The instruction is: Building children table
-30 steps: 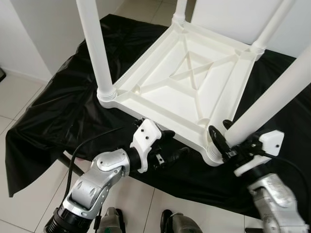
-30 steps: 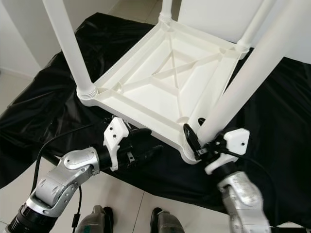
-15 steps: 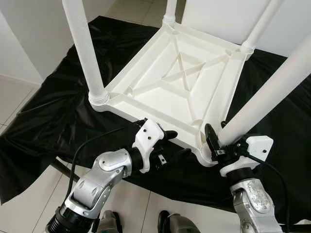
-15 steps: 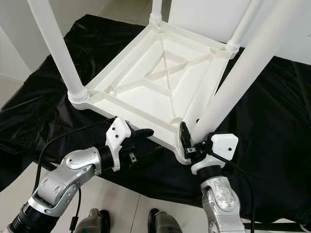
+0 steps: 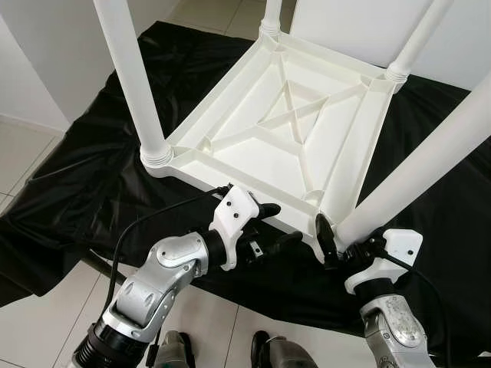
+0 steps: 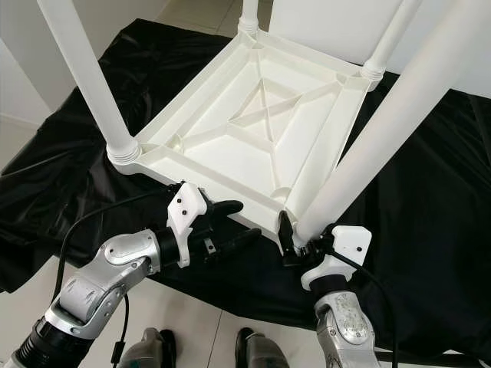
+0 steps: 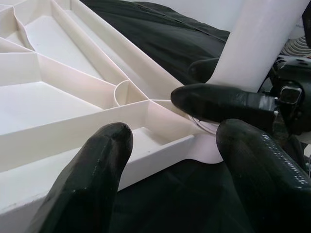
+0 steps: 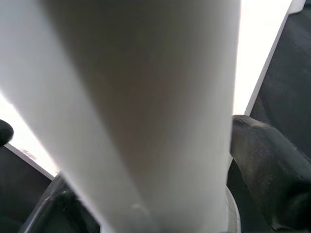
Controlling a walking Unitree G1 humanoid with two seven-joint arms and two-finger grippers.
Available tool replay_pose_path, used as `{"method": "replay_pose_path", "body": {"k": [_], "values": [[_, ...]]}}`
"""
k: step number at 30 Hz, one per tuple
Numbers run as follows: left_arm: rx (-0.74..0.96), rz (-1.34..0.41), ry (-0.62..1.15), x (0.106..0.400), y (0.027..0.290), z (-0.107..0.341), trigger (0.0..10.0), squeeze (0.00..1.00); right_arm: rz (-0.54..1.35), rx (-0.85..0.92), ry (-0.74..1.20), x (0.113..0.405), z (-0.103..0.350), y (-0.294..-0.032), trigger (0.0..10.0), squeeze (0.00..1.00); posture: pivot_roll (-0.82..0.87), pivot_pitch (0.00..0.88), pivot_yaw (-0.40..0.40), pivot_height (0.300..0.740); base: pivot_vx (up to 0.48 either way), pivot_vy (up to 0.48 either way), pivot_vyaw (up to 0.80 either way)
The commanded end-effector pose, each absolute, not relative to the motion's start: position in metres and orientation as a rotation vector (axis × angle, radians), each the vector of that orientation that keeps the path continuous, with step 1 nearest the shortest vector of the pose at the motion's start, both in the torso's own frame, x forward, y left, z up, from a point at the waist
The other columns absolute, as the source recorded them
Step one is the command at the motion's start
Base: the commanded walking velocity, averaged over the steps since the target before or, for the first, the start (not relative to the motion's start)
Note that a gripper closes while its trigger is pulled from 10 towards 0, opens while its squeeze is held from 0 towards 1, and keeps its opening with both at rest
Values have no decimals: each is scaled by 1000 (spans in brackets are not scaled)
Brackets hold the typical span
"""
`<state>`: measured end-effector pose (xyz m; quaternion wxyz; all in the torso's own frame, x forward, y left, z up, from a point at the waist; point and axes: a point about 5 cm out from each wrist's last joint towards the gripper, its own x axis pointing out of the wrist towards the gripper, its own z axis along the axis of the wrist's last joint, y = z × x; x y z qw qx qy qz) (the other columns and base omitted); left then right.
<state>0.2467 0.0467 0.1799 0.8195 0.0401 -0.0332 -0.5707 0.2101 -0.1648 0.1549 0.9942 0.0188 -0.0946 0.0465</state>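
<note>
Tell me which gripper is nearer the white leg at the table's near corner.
Right. The right gripper is clamped around the base of that leg; the left gripper sits open beside it at the upturned tabletop's near edge.

Looks like a home room: pale glossy floor tiles (image 5: pixel 31 146), plain white walls (image 5: pixel 54 54), a black plastic sheet (image 5: pixel 92 176) spread as makeshift work surface under an upturned white children's table (image 5: pixel 284 130).
</note>
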Motion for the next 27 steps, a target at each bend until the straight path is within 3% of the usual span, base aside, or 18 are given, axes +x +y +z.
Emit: {"method": "replay_pose_path", "body": {"k": [1, 7, 13, 19, 20, 21, 22, 27], "values": [[78, -1272, -58, 243, 45, 176, 10000, 0, 96, 41, -199, 207, 156, -166, 10000, 0, 0, 179, -36, 740, 0, 0, 0], [64, -1283, -52, 241, 45, 176, 10000, 0, 370, 40, -185, 198, 168, -170, 10000, 0, -9, 187, -19, 740, 0, 0, 0], [72, -1293, -48, 240, 46, 176, 10000, 0, 468, -86, -205, 218, 181, -194, 10000, 0, 3, 193, -18, 740, 0, 0, 0], [75, -1278, -50, 241, 48, 177, 10000, 0, 487, -125, -197, 223, 183, -201, 10000, 0, 16, 197, -23, 740, 0, 0, 0], [74, -1273, -50, 241, 49, 178, 10000, 0, 505, -143, -183, 224, 182, -205, 3686, 0, 21, 197, -25, 740, 0, 0, 0], [69, -1268, -50, 241, 50, 178, 10000, 0, 521, -149, -169, 224, 182, -209, 2353, 0, 21, 200, -26, 740, 0, 0, 0], [66, -1264, -49, 241, 50, 178, 10000, 0, 542, -157, -159, 224, 183, -212, 0, 0, 21, 200, -26, 740, 0, 0, 0], [63, -1263, -47, 239, 50, 178, 10000, 0, 623, -183, -112, 220, 180, -215, 0, 0, 19, 203, -26, 740, 0, 0, 0]]}}
